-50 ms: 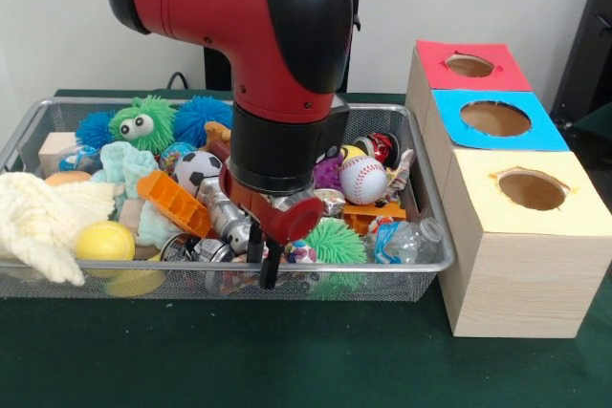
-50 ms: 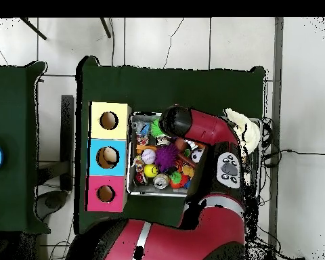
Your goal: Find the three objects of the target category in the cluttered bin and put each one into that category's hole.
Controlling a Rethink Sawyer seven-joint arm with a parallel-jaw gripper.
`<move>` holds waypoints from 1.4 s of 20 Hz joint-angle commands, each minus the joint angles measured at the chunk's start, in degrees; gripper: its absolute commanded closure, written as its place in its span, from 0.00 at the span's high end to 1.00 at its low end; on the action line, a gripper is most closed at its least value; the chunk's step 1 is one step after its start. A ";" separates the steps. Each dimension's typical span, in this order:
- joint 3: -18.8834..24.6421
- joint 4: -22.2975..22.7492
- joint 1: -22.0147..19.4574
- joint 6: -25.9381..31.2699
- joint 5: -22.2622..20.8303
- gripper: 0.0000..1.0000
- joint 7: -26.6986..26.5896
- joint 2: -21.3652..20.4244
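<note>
A wire mesh bin (image 1: pixel 57 282) holds a pile of clutter. In it are a baseball (image 1: pixel 363 179), a small soccer ball (image 1: pixel 198 167), a yellow ball (image 1: pixel 105 241), a purple spiky ball (image 1: pixel 328 174) and a green spiky ball (image 1: pixel 337 241). There are also a green fuzzy toy with eyes (image 1: pixel 142 123), an orange block (image 1: pixel 172 203) and a silver can (image 1: pixel 225 219). My gripper (image 1: pixel 263 263) hangs low over the bin's front middle, beside the can. In the overhead view the arm hides the gripper; the baseball (image 2: pixel 148 156) and purple ball (image 2: pixel 167 157) show.
Three wooden boxes with holes stand beside the bin: red (image 1: pixel 435 56), blue (image 1: pixel 449 129), yellow (image 1: pixel 478 200). A cream cloth (image 1: pixel 43 222) drapes over the bin's left end. A plastic bottle (image 1: pixel 406 239) lies near the boxes. The green table (image 1: pixel 287 360) runs in front.
</note>
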 commanded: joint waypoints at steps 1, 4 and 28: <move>5.03 4.94 -2.43 0.66 -5.22 0.00 -4.40 1.39; 4.23 3.78 -2.40 2.80 -5.09 0.00 -4.40 0.87; 5.33 8.87 -1.59 2.82 -7.17 1.00 -1.85 -4.89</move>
